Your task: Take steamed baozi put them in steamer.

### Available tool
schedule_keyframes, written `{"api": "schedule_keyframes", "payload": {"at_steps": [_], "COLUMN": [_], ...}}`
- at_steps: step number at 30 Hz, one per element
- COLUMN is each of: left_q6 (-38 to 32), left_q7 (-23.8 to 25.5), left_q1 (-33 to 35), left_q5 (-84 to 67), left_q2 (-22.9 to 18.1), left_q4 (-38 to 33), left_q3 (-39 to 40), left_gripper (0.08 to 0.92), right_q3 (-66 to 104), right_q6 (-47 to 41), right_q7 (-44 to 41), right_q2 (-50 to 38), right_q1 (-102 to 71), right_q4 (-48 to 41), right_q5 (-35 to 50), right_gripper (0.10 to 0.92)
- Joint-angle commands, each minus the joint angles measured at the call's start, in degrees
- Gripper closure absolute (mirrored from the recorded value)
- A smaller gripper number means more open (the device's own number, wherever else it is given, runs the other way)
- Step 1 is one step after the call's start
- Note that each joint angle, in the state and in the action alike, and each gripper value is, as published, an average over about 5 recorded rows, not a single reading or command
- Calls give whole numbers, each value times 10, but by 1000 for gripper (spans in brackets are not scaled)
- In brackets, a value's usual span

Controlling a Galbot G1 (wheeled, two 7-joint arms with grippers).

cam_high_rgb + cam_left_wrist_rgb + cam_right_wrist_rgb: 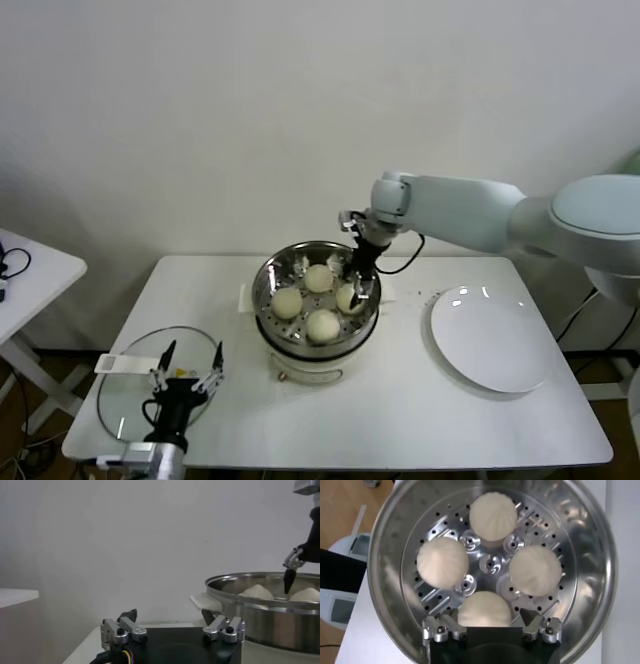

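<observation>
now four steamed baozi point(487, 567) in steamer point(268, 282), right end effector point(357, 285) seemingly open above

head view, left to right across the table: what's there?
Glass lid with left gripper over it → steamer holding four baozi, right gripper inside → white plate.

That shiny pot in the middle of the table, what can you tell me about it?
The steamer is a round, shiny steel pot on a cream-white base, upright near the table's middle. Inside sits a perforated metal tray holding four smooth cream-white baozi spaced in a ring. Its lid is off. The right end effector reaches inside, open, around the baozi on its side.
</observation>
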Motion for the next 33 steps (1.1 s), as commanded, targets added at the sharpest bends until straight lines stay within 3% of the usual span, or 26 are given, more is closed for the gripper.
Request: {"api": "schedule_keyframes", "payload": {"at_steps": [1,9,18,26,33], "left_q6": [1,3,-6,-16,-16], "left_q7": [0,0,-2,-1,-5], "left_q1": [-1,-4,-1,10,14], "left_q5": [1,2,7,33,43], "left_q2": [0,1,3,7,-2], "left_q4": [1,0,8,1,-8], "left_q3": [1,-1,-3,0,6], "left_gripper": [177,177,177,177,177], "right_q3": [2,22,92,245,507], "right_q6": [4,10,-9,2,38], "right_q7": [-17,15,69,185,271], "right_q2": [0,-39,-173,-327,-429], "right_q1": [21,53,49,-81,-302], "right_q4": [0,33,152,263,321], "right_q5": [26,45,10,-46,-121], "right_gripper": [203,203,203,203,203]}}
